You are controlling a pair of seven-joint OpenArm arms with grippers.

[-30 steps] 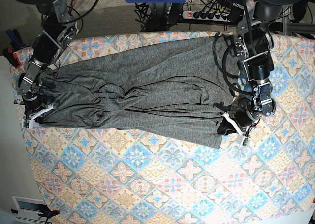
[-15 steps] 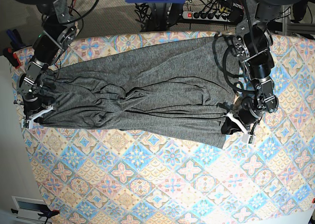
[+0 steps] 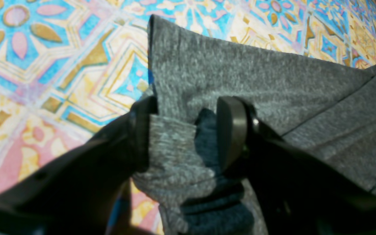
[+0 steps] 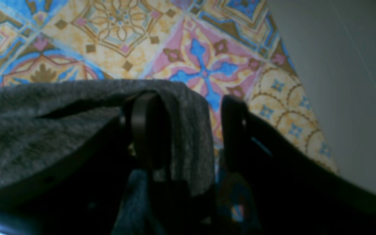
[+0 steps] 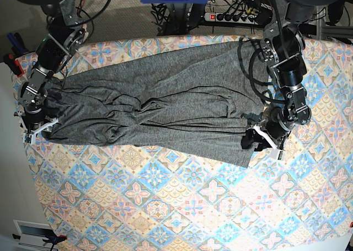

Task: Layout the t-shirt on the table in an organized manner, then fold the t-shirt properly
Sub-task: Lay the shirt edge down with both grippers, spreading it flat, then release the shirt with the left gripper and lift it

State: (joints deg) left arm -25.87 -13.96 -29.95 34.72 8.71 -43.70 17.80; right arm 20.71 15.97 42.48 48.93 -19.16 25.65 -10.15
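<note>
The dark grey t-shirt [image 5: 160, 102] lies stretched lengthwise across the far half of the table [image 5: 193, 196], wrinkled and bunched through its middle. My left gripper [image 5: 263, 142] sits at the shirt's right-hand corner. In the left wrist view its jaws [image 3: 184, 127] stand apart, with a fold of the t-shirt [image 3: 240, 71] lying loose between them. My right gripper [image 5: 38, 131] is at the shirt's left end, near the table's edge. In the right wrist view this gripper [image 4: 189, 127] is open, and the t-shirt [image 4: 44, 124] is draped over one finger [image 4: 145, 130].
A power strip [image 5: 231, 15] and tangled cables lie behind the table's far edge. The table's left edge runs close beside my right gripper, with pale floor [image 4: 338, 81] beyond it. Red-handled tools [image 5: 14, 63] sit off the table at the left.
Both grippers have gone from shut on the shirt's ends to open, letting the cloth go slack. The left gripper has shifted slightly toward the shirt.
</note>
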